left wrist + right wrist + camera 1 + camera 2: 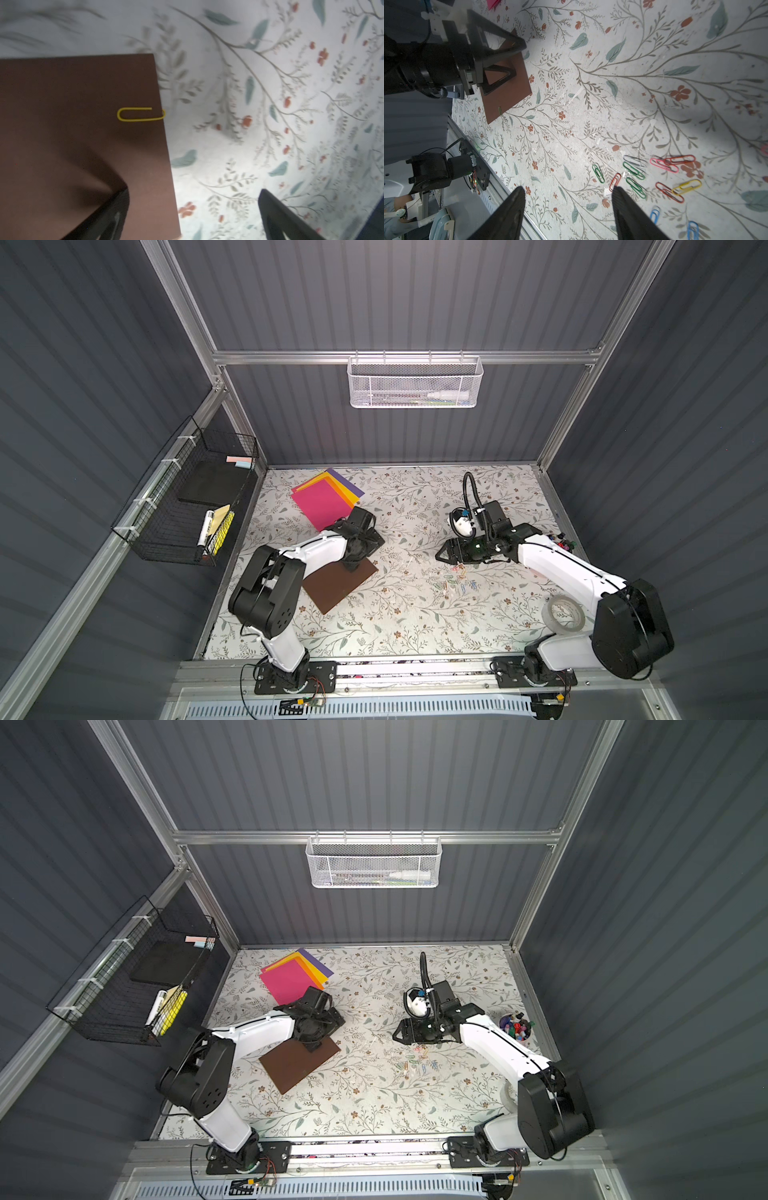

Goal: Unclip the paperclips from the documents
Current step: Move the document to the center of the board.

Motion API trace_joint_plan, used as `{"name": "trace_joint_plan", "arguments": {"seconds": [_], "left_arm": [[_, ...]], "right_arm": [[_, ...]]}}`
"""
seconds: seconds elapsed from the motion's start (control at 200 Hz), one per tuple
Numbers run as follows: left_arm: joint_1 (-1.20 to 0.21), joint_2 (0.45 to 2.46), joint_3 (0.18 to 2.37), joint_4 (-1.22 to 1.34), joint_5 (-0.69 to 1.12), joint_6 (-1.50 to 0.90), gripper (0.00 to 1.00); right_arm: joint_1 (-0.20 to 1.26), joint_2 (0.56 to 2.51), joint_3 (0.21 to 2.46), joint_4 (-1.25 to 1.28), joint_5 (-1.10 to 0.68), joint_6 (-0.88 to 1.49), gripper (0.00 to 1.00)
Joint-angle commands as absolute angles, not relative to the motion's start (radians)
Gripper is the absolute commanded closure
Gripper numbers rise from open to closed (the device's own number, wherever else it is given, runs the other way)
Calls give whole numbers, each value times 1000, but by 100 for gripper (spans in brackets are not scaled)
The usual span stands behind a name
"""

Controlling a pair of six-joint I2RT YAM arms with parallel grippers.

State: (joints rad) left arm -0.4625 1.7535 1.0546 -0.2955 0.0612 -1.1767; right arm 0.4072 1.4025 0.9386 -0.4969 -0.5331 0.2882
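A white mesh basket point(414, 383) hangs on the back rail with a white tube-shaped item point(449, 396) lying in it. Its other contents are too faint to name. On the left wall a black wire basket point(187, 506) holds pastel sticky notes point(240, 461), a flat black pad point(208, 487), a white marker point(205, 526) and a yellow pad point(223, 531). A marker cup point(515, 1028), full of coloured markers, stands near the right edge of the floral-covered table point(415, 635).

The brown sheet point(345, 587) lies by the left arm, well apart from the fanned stack point(320, 504) of pink, orange, yellow and purple sheets at the back left. A yellow paperclip point(141, 114) is clipped over one edge of the brown sheet, near a corner. The left gripper point(193, 192) hangs over that sheet with its jaws spread wide and nothing held. One finger point(112, 216) is above the paper and the other above bare table; I cannot tell whether either touches. In both top views the left wrist covers the sheet's far corner and the stack's near corner.

Loose paperclips point(633, 170) in green, red, pink, yellow and blue lie scattered between the arms, nearer the right one. The right gripper point(566, 190) hovers just beside them, jaws apart and empty, with a red clip at one fingertip. A tape roll point(565, 614) lies partly behind the right arm.
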Motion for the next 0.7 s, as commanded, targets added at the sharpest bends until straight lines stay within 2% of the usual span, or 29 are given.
{"name": "trace_joint_plan", "arguments": {"seconds": [0.0,0.11,0.21,0.255,0.36,0.435,0.535,0.695], "left_arm": [[-485,1811,1150,-210,146,-1267,0],[-495,1857,1218,-162,195,-1301,0],[-495,1842,1301,-225,201,-1240,0],[-492,1823,1355,-296,169,-1232,0],[-447,1799,1463,-488,56,-1052,0],[-383,1762,1424,-577,5,-944,4],[-301,1686,1268,-623,-82,-854,10],[-288,1652,1169,-667,-220,-797,18]], "right_arm": [[407,1415,928,-471,-552,303,31],[407,1432,922,-465,-560,309,31],[408,1458,924,-459,-589,329,31],[410,1467,916,-407,-610,357,30],[437,1493,895,-325,-641,438,30],[476,1520,892,-274,-649,485,30],[534,1571,902,-212,-664,544,29],[601,1633,936,-158,-663,590,28]]}}
